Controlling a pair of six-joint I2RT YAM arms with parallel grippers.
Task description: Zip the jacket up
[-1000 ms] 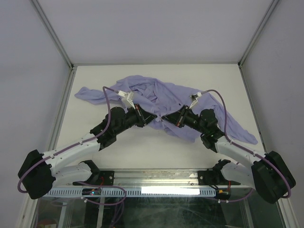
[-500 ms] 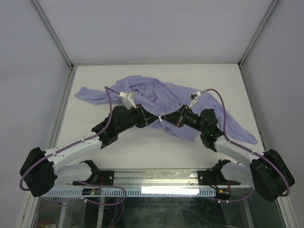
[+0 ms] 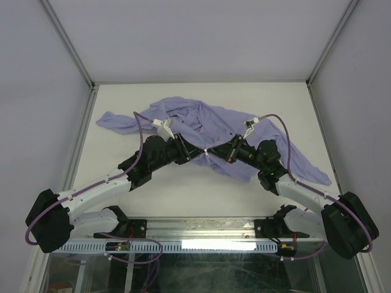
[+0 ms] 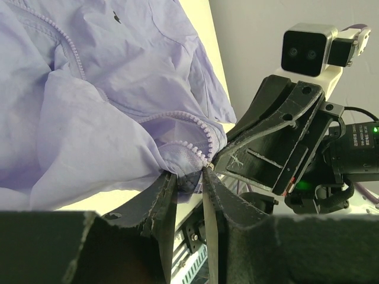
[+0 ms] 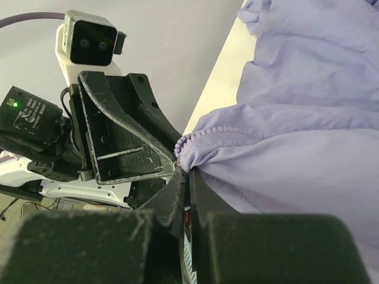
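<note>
The lavender jacket (image 3: 208, 122) lies crumpled across the far half of the table, with its near edge lifted between the two grippers. My left gripper (image 3: 197, 152) (image 4: 188, 173) stands slightly open, and a fold of the jacket (image 4: 89, 118) beside the zipper teeth (image 4: 198, 124) sits in the gap at its tips. A small dark mark (image 4: 116, 19) shows on the fabric. My right gripper (image 3: 212, 151) (image 5: 186, 168) is shut on the jacket (image 5: 296, 118) edge just below its zipper teeth (image 5: 207, 131). The two grippers meet almost tip to tip.
The white table (image 3: 183, 189) is bounded by metal frame posts (image 3: 79, 137) on both sides. One sleeve (image 3: 113, 120) trails to the far left, another part of the jacket (image 3: 308, 168) to the right. Purple cables (image 3: 142, 131) loop over both wrists.
My left gripper's jaws have parted from shut to slightly open. The left arm has stayed almost in place, close to the right gripper. The right gripper keeps its hold.
</note>
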